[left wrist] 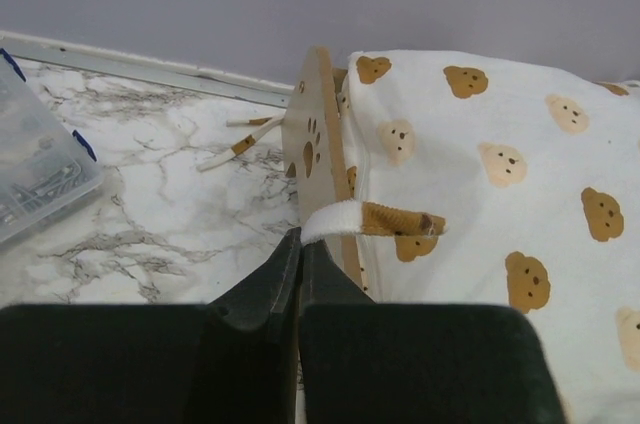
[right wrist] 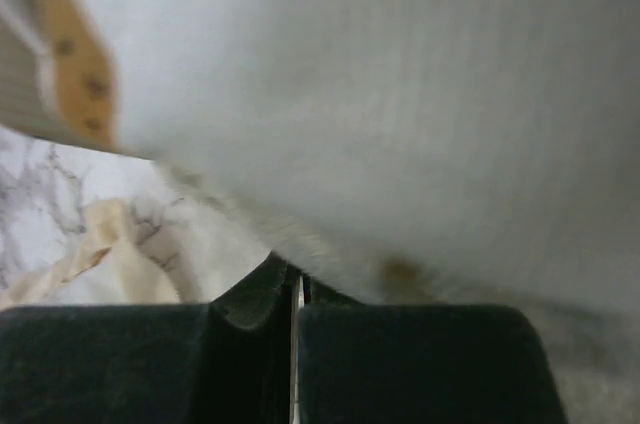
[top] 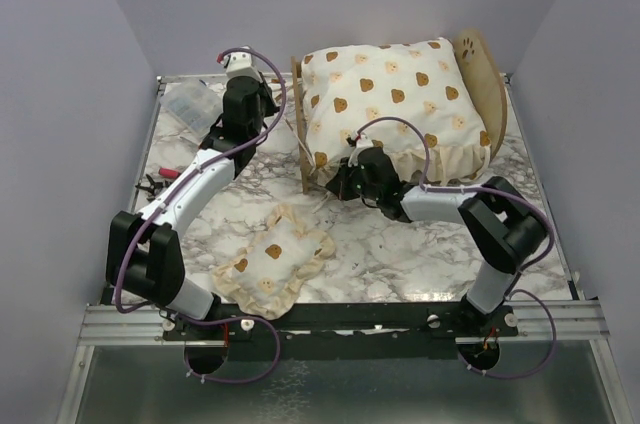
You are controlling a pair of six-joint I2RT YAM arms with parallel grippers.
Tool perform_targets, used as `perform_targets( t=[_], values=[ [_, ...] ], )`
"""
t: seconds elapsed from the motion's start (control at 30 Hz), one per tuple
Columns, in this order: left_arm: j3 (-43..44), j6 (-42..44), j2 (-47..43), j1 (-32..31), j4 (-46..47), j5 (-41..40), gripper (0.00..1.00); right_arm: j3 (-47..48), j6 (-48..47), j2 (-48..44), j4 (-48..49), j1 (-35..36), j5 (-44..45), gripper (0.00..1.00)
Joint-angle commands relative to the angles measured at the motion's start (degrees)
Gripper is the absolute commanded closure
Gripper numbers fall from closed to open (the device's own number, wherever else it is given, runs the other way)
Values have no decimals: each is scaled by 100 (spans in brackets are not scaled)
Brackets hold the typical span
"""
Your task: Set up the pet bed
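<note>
The pet bed (top: 495,94) stands at the back right, a plywood frame with a rounded paw-print headboard on the right and a low end board (top: 300,129) on the left. A bear-print cushion (top: 390,94) fills it. My left gripper (top: 272,104) is beside that left end board (left wrist: 318,134). The left gripper (left wrist: 300,237) is shut, its tips pinching the end of a white strap (left wrist: 335,217) that runs from the cushion (left wrist: 500,174). My right gripper (top: 345,179) is shut at the cushion's near ruffled edge. In the right wrist view the right gripper (right wrist: 295,279) touches blurred cushion fabric (right wrist: 400,94); whether it pinches any is unclear.
A small bear-print pillow (top: 272,259) lies near the front between the arms. A clear plastic box (top: 190,104) (left wrist: 30,164) sits at the back left, with a red-handled tool (top: 160,177) nearer. Two loose ties (left wrist: 240,136) lie by the end board. Grey walls close three sides.
</note>
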Motion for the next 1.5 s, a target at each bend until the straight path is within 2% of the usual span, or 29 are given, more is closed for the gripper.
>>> perform_targets(
  t=[0.0, 0.27, 0.47, 0.63, 0.77, 0.9, 1.03, 1.23, 1.4, 1.47],
  values=[
    [243, -29, 46, 207, 82, -56, 100, -329, 45, 572, 153, -162, 130, 99],
    [416, 24, 119, 328, -23, 19, 100, -510, -16, 694, 261, -294, 263, 99],
    [102, -111, -151, 320, -14, 668, 100, -416, -24, 414, 233, -294, -30, 99],
    [-823, -530, -940, 215, -10, 1258, 100, -304, -58, 261, 123, -295, -51, 99],
    [-1751, -806, -1638, -230, -8, 1688, 100, -238, -19, 351, 75, -299, -54, 99],
    [-2693, -844, -2072, -982, -26, 1553, 100, -210, 69, 425, 113, -294, -252, 99],
    [-3631, -1286, -2280, -1441, 212, 1450, 100, -194, 124, 371, 86, -298, -342, 99],
    [-4608, -2025, -1664, -2040, 801, 1239, 100, -149, 283, 333, 90, -294, -751, 99],
    [-4700, -2366, -866, -2344, 1224, 1298, 96, -173, 376, 382, 158, -201, -1121, 98],
    [-4656, -2376, -731, -2415, 1230, 1282, 91, -147, 315, 420, 151, -103, -1287, 97]
  ],
)
